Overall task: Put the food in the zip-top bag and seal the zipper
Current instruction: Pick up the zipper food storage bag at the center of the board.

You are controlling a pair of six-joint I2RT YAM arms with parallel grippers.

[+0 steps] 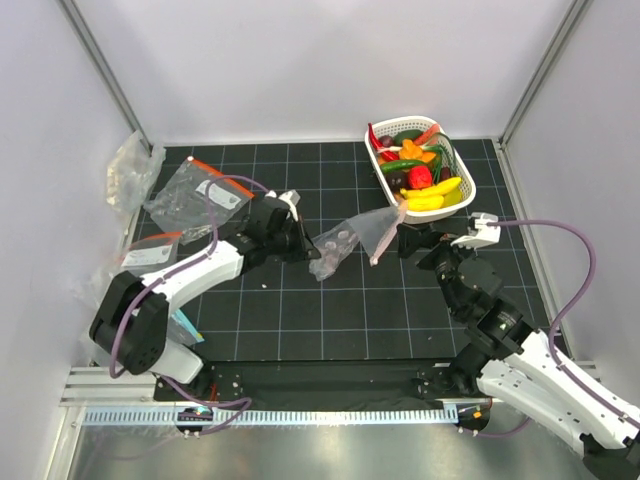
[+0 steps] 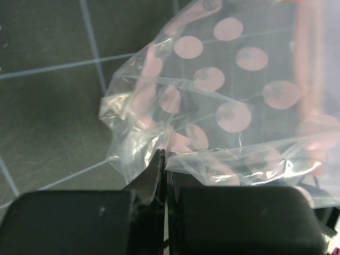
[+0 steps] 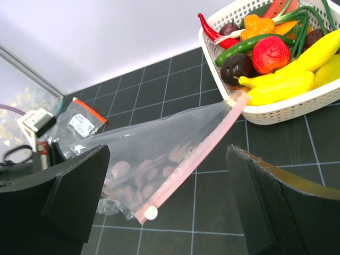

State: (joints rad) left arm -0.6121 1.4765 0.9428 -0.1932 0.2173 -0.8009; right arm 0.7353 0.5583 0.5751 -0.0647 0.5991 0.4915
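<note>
Food (image 1: 432, 190) is all heaped in the white basket (image 3: 297, 110) at the far right of the dark gridded mat (image 1: 300, 320): bananas, a red chili, peppers and a strawberry. None of it shows inside the zip-top bag (image 1: 350, 235), so I judge the task barely begun. Every piece has yet to be loaded, and the sealing comes after that. The bag is held up off the mat near the middle, just in front of the basket. The left gripper (image 2: 163, 159) is clamped on the crumpled clear plastic at the bag's dotted bottom end, its two fingers pressed together with film bunched between them. From that grip the bag stretches across towards the right arm, its mouth end nearest the basket. The zipper (image 3: 196, 156) runs as a pale pink strip slanting across the right wrist view, with a small white nub at its lower end. The strip looks flat, and I cannot tell whether the mouth is parted. The right gripper (image 3: 167, 154) has its fingers spread wide and grips nothing. The bag's mouth edge lies ahead of it, roughly centred between the two fingers and apart from both. From above, this gripper sits just beside the zipper end, between it and the arm's own base, so it looks placed to take that edge.
</note>
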